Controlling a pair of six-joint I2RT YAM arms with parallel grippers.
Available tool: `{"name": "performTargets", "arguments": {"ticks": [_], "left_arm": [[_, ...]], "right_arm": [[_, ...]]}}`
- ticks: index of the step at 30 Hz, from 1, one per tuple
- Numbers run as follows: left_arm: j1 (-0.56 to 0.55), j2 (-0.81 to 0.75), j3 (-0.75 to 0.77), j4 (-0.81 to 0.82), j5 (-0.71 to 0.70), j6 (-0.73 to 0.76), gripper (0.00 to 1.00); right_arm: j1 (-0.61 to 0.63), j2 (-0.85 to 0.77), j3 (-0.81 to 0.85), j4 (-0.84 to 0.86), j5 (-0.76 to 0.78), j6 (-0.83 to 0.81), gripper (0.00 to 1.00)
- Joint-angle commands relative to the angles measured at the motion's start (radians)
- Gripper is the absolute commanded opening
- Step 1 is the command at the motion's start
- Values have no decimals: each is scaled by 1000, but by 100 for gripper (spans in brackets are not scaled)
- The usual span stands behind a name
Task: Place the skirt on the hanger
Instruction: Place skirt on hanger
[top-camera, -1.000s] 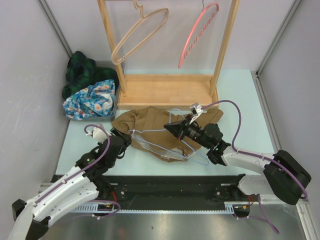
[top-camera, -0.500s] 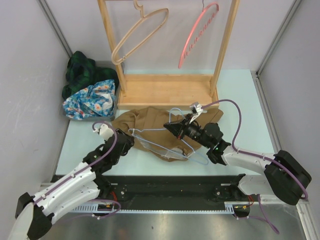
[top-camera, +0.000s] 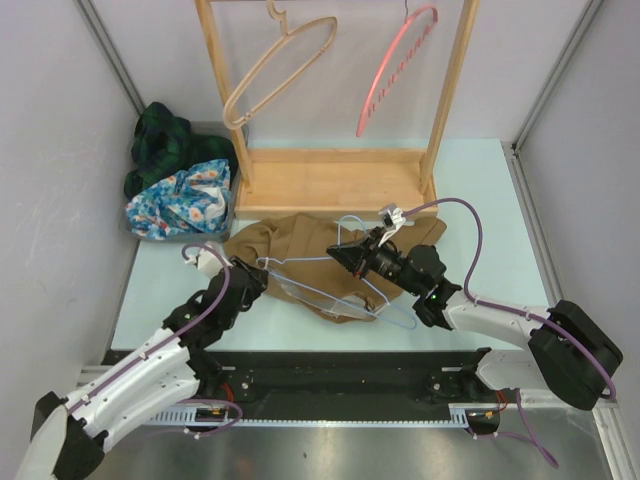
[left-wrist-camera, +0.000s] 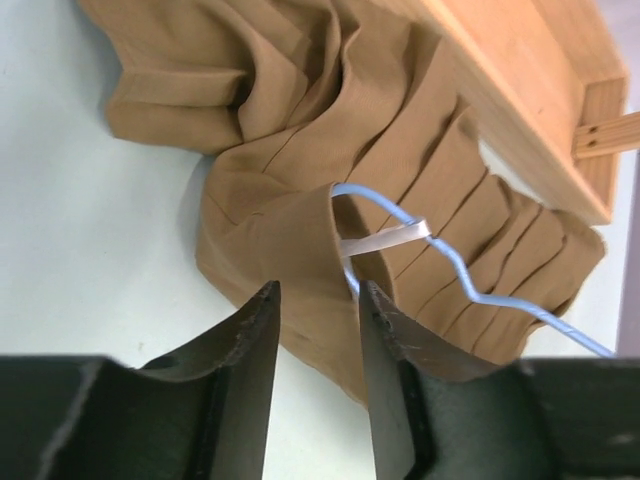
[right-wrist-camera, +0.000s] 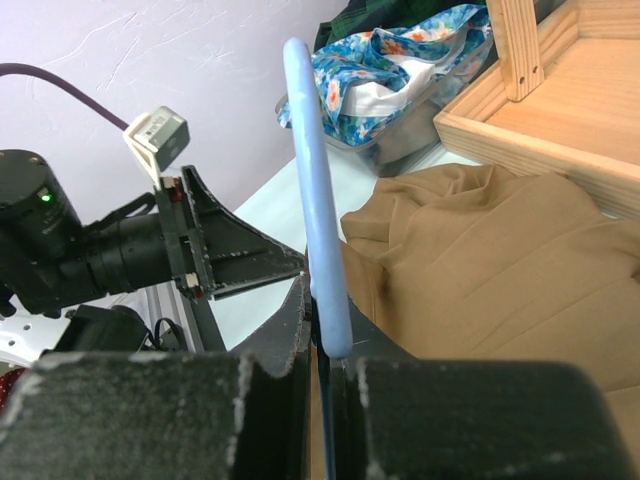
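The brown pleated skirt (top-camera: 290, 243) lies crumpled on the table in front of the wooden rack. A thin light-blue wire hanger (top-camera: 318, 292) lies across it, with one end slipped inside the waistband (left-wrist-camera: 300, 230). My right gripper (top-camera: 347, 256) is shut on the hanger (right-wrist-camera: 312, 200), holding it over the skirt (right-wrist-camera: 500, 260). My left gripper (left-wrist-camera: 318, 288) sits at the skirt's left edge, jaws apart. The waistband fold lies just at its fingertips, and pale table shows in the gap behind them. A white ribbon loop (left-wrist-camera: 385, 238) crosses the hanger wire (left-wrist-camera: 450, 265).
A wooden rack (top-camera: 335, 182) stands behind the skirt, with a tan hanger (top-camera: 275, 70) and a red hanger (top-camera: 395, 65) hung on its bar. A bin of floral and dark green clothes (top-camera: 178, 190) sits at the back left. Grey walls close in both sides.
My left gripper has pushed forward to the skirt's left edge, and its jaws have narrowed. The right arm and the hanger have hardly moved.
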Motion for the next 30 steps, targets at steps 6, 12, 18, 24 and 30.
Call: {"name": "performTargets", "arguments": {"ticks": [6,12,18,24,30], "left_arm": [[29,82,6,62,42,67,36],[35,91,13,70,49,82,14],[41,99,3,59,60,89,0],[41,65,30,15,54,101,0],[43,-10,58,-44,54,89,0]], "right_arm": [[2,-12,52,61,-8,6,0],[5,-12,49,57,-5,5,0],[8,-14,51,57,-8,5,0],[20,-3,51,53,-19,-1,0],[68,65,45,104,11,-40,0]]}}
